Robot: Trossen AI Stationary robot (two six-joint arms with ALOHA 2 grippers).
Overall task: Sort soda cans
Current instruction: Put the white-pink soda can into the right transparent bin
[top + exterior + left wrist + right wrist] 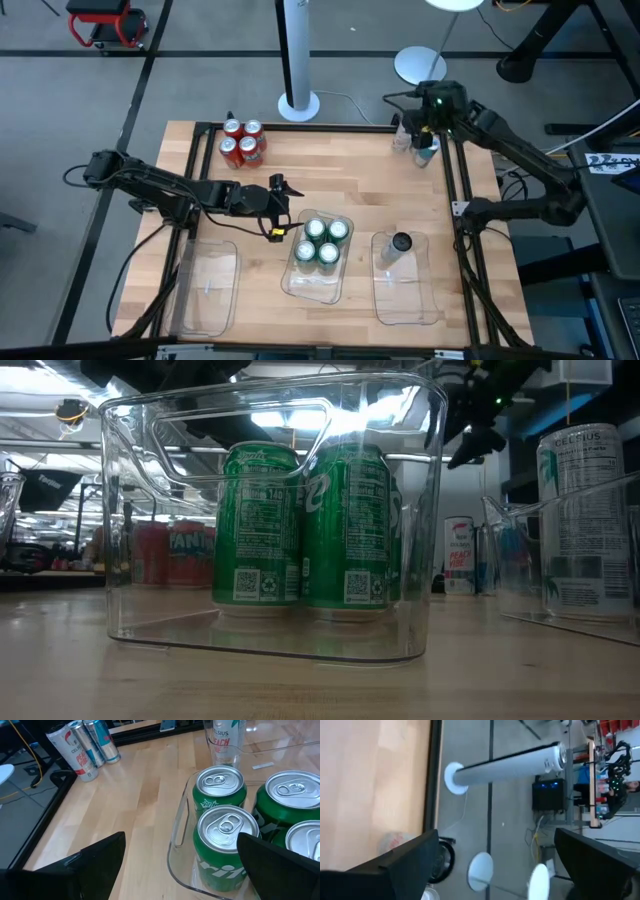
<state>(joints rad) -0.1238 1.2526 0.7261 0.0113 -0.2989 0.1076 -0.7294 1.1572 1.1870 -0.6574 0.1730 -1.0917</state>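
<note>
Green cans sit closest to the low cam, four of them upright in the middle clear tray, so that colour looks done.

R gripper is the one at work: at the table's far right corner, hovering right over the cluster of silver-grey cans. Fingers spread wide w/ nothing between them in the wrist view, which looks out past the table edge to the floor and a white pole, so no can is held yet. Key relation for the next move: cans lie directly below the hand, long axes vertical, so approach is prob. straight down over one can top. R arm is far nearer than L; R arm reaches from its base at the table's right edge toward that corner, elbow bent.

One silver-grey can already stands in the right tray; the rest are still at the corner.

L gripper waits just beside the middle tray, fingers apart and empty, green tops right in front of it. Red cans stand grouped near the far edge, unsorted; left tray has no cans.
</note>
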